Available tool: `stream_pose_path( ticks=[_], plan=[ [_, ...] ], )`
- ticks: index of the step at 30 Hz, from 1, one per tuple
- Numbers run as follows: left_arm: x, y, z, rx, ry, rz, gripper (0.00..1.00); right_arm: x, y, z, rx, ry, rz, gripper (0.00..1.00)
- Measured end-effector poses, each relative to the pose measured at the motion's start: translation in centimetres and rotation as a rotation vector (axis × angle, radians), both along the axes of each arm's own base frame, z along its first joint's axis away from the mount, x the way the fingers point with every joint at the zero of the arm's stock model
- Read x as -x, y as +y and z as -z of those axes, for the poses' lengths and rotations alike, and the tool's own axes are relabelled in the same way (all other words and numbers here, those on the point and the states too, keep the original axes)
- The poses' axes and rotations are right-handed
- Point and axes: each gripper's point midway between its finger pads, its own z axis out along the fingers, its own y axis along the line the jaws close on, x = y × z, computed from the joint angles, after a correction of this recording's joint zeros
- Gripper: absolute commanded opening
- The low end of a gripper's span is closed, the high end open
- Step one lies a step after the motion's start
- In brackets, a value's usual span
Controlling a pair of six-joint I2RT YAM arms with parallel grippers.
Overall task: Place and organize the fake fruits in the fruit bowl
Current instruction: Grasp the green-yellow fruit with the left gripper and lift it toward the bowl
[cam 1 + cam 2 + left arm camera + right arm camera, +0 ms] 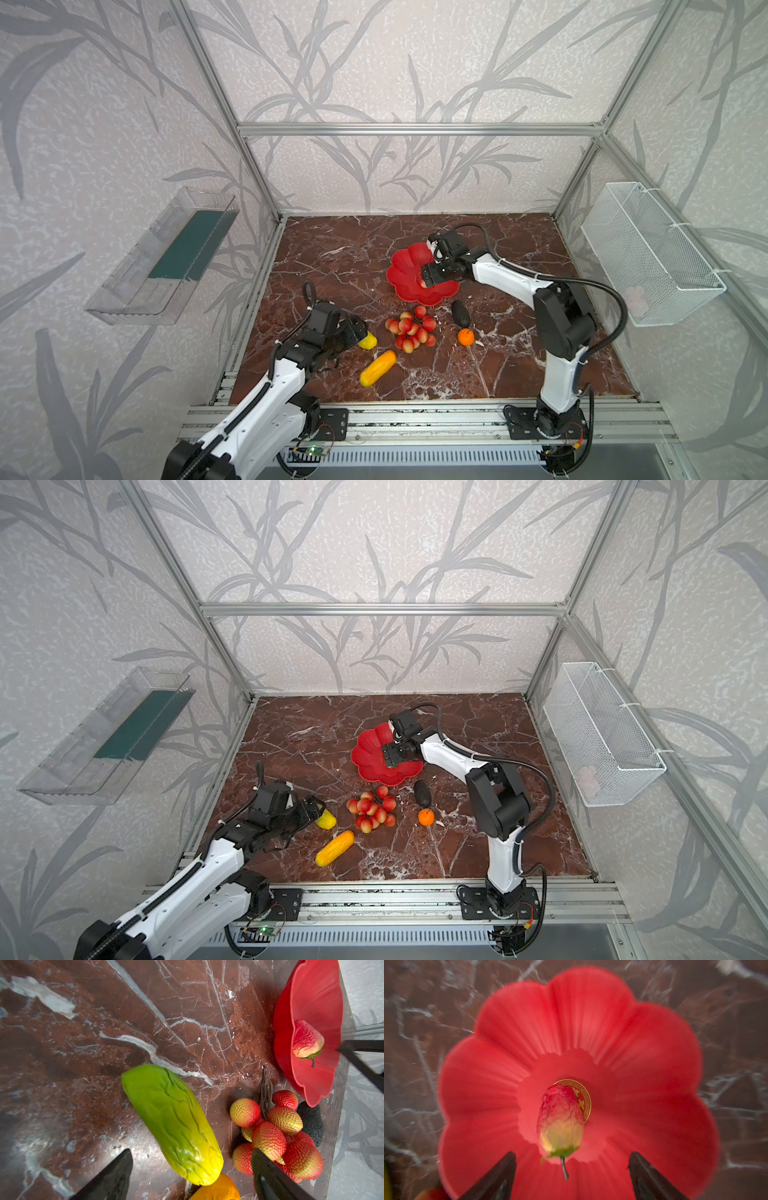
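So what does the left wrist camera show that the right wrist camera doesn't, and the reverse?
Only the left wrist view clearly shows the green-yellow fruit under the open left gripper, the lychee bunch, the avocado and an end of the yellow-orange fruit. Only the right wrist view shows the gold emblem centred in the fruit bowl and how wide the right gripper stands open. Both show the bowl with the strawberry lying in it, ungripped.

A: What did the red-brown marbled tabletop (332,249) carry?
B: The fruit bowl (401,266) near its middle. In front lay the lychee bunch (411,330), flanked by the avocado (460,313), the orange (466,337), the green-yellow fruit (368,341) and the yellow-orange fruit (377,368).
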Motion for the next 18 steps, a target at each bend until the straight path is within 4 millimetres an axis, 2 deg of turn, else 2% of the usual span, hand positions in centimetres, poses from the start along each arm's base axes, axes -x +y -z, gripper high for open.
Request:
stream_pose_path(
  ticks=[3, 6, 8, 11, 14, 18],
  plan=[
    [-0.1, -0.3, 0.9, -0.010, 0.026, 0.008, 0.89, 1.8, -1.2, -5.3, -0.076, -0.115, 0.006, 0.94],
    [-0.4, -0.6, 1.8, -0.020, 0.051, 0.010, 0.85, 3.9, -2.5, -8.4, -0.133, -0.187, 0.017, 0.96],
    [-0.6, -0.7, 2.3, -0.021, 0.063, 0.009, 0.82, 5.3, -3.4, -8.8, -0.147, -0.198, 0.022, 0.97],
    [-0.8, -0.9, 3.1, -0.026, 0.082, 0.009, 0.73, 7.3, -4.7, -7.9, -0.151, -0.180, 0.035, 0.97],
    [-1.4, -1.2, 3.4, -0.028, 0.075, 0.012, 0.60, 9.3, -6.0, -7.0, -0.150, -0.159, 0.050, 0.98],
    [-2.0, -1.5, 3.5, -0.029, 0.067, 0.023, 0.52, 11.5, -7.7, -7.1, -0.162, -0.164, 0.071, 0.98]
  ],
)
